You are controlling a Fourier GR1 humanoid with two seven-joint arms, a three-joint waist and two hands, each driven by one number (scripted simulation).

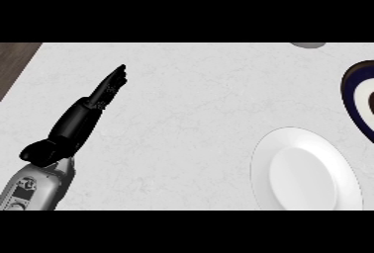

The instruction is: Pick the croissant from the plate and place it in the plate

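Left hand is resting with fingers straight, holding nothing, far left of white plate | right hand is showing nowhere | croissant unseen | dark-rimmed plate is lying just beyond it

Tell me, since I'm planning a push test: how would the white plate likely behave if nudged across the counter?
The white plate looks rigid and glossy, so it would probably slide as one piece over the smooth pale counter rather than flex. Sitting flat and low, it seems unlikely to tip or roll. If ceramic, as its sheen suggests, it may chip when knocked against the dark-rimmed plate nearby.
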